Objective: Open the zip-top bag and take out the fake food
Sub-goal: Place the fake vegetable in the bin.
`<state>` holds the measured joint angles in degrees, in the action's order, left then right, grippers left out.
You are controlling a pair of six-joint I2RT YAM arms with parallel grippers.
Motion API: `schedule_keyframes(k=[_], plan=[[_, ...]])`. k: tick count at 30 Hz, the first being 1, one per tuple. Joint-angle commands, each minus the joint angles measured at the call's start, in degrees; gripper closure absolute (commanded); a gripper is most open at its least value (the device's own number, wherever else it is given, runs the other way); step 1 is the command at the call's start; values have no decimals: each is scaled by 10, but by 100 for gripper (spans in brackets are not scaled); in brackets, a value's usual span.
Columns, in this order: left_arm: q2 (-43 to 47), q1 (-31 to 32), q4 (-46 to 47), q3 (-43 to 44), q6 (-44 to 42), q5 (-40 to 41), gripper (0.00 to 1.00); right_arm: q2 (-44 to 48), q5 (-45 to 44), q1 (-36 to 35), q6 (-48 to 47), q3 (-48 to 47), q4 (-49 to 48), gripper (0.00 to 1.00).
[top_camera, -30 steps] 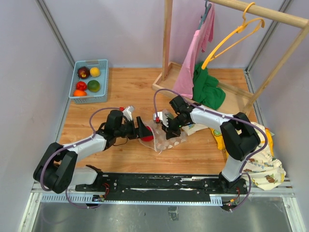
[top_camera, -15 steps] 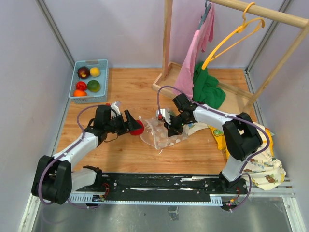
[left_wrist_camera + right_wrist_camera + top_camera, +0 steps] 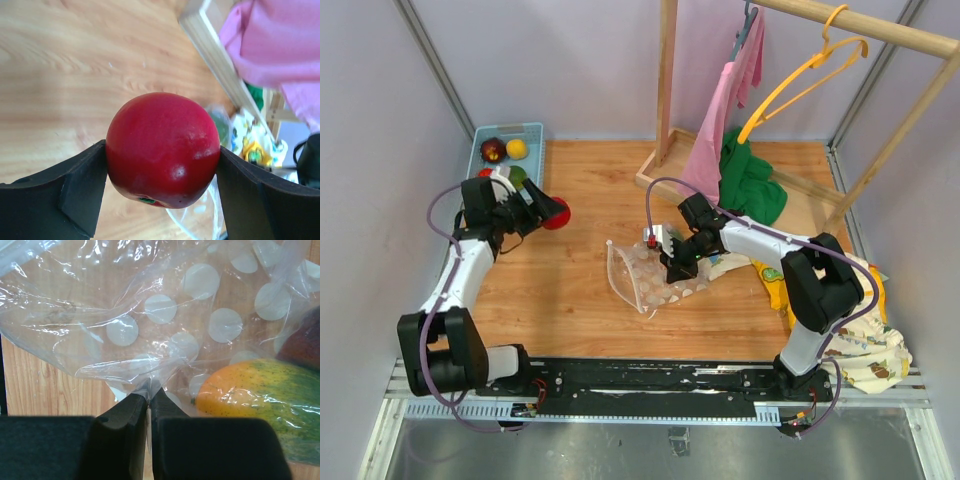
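The left claw (image 3: 550, 212) grips a red fake fruit (image 3: 162, 149), with the basket (image 3: 510, 128) just far-left of it. The right claw (image 3: 149, 401) pinches the zip-top bag (image 3: 638, 275) on the counter (image 3: 590, 320), a yellow-green fruit (image 3: 250, 390) inside.

Even, bright overhead light; shadows on the counter (image 3: 600, 180) are soft. Glare streaks the bag (image 3: 125, 305) in the right wrist view. In the left wrist view the red fruit (image 3: 162, 147) carries small highlights, and everything behind it is blurred.
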<state>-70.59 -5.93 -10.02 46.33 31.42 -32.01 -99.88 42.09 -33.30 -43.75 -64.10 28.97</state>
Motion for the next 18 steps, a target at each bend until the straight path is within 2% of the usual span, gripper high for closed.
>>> schedule_keyframes(k=[1, 8, 18], plan=[[-55, -58, -16, 75, -32, -20, 79, 6, 18, 10, -7, -1, 7, 93], [-149, -109, -31, 196, -44, 29, 79, 2, 23, 10, -5, -5, 12, 92], [-288, -118, -108, 382, -106, 152, 79, -16, 34, 10, -2, -16, 17, 91]])
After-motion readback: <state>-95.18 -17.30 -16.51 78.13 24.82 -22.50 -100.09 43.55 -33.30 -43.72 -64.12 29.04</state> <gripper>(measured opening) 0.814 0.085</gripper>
